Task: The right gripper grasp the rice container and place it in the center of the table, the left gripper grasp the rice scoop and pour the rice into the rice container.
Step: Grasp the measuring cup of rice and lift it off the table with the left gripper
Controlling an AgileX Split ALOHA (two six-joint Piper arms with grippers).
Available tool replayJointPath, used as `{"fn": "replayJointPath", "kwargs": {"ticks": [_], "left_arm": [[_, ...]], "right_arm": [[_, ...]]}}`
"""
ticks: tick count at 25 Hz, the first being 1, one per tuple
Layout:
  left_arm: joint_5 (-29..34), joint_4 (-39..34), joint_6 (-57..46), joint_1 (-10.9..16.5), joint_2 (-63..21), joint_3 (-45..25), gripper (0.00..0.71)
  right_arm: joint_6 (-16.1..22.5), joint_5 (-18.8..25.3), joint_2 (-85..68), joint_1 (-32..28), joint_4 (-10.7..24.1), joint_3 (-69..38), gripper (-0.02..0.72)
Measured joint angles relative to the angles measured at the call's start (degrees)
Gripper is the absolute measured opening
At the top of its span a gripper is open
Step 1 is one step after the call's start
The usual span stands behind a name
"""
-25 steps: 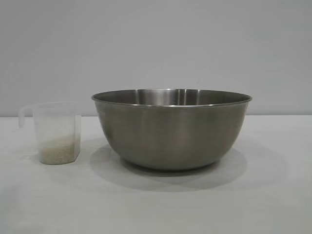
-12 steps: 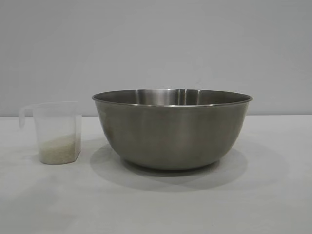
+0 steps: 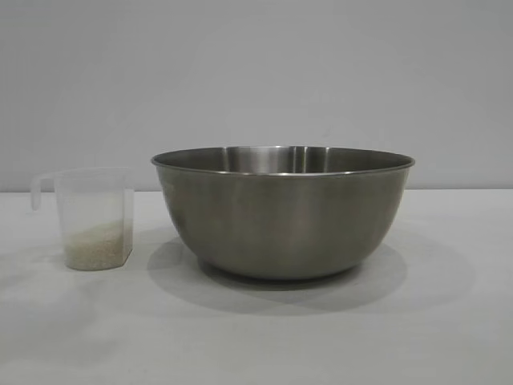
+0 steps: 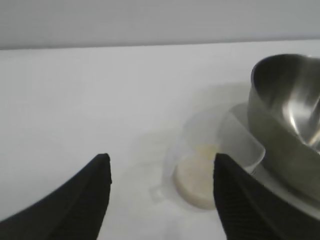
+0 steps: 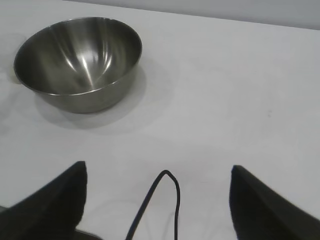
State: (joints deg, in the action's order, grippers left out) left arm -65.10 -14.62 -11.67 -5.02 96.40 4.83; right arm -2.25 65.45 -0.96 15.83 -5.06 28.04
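The rice container (image 3: 284, 216), a wide steel bowl, stands upright at the middle of the white table (image 3: 256, 337). To its left stands the rice scoop (image 3: 92, 212), a translucent cup with a loop handle and a shallow layer of rice (image 3: 96, 247). No arm shows in the exterior view. In the left wrist view my left gripper (image 4: 161, 159) hangs open above the rice scoop (image 4: 200, 170), holding nothing, with the rice container (image 4: 285, 115) just beyond. My right gripper (image 5: 157, 167) is open and empty, well away from the rice container (image 5: 80, 65).
A thin black cable (image 5: 165, 200) loops between the right gripper's fingers, close to the camera. A plain grey wall stands behind the table. White tabletop stretches to the right of the bowl and in front of it.
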Motion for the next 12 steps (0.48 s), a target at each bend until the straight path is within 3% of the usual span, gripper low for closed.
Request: {"fn": "replayJointPath", "kwargs": {"ticks": [2,4,12], "left_arm": [[0.0,0.0,0.0,0.0,2.3,0.1,0.379],[0.0,0.0,0.0,0.0,4.3,0.4,0.316],[0.0,-2.4,0.3,0.0,11.7,5.1,0.323]], "right_arm": [[0.0,0.0,0.0,0.0,0.0,0.0,0.526],[0.0,0.0,0.0,0.0,0.0,0.0,0.526],[0.0,0.0,0.0,0.0,0.0,0.0,0.526]]}}
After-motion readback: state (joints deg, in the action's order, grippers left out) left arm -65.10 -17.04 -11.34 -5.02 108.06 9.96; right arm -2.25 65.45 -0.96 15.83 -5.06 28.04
